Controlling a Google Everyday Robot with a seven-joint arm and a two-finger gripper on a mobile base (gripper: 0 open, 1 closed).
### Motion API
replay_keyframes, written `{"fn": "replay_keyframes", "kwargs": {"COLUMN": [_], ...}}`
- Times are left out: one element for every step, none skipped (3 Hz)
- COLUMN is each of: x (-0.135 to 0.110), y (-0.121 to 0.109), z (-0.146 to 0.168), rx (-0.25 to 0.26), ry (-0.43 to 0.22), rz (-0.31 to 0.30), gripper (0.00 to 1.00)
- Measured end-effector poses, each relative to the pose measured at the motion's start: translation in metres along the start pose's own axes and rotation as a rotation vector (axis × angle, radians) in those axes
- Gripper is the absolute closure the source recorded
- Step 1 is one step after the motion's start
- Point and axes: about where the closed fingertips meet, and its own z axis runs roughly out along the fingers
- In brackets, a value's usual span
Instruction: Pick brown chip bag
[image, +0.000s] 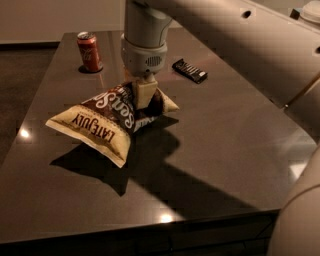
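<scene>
My gripper (143, 96) above far-middle of table (225, 150), fingers clenched on dark middle of brown chip bag (107, 122), near its far end. Bag hangs tilted from grip, tan LATE JULY end raised, toward left. Shadow beneath; probably clear of table, low corner hard to judge. Red soda can (89, 51) behind left, black candy bar (189, 70) behind right, both apart from bag.

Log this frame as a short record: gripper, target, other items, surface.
gripper: gripper over the middle of the table, jaws closed on the bag's far end
target: brown chip bag, tilted, appears lifted, its shadow cast below it
other items: red soda can upright, back left; black candy bar lying flat, back right
surface: dark table
</scene>
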Motion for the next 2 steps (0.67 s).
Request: {"fn": "replay_keyframes", "kwargs": {"x": [0.008, 0.015], "y": [-0.003, -0.010], "z": [-0.032, -0.068], "rx": [0.034, 0.083], "ry": [-0.061, -0.129], "rz": [0.038, 0.066], "gripper": [1.00, 1.00]}}
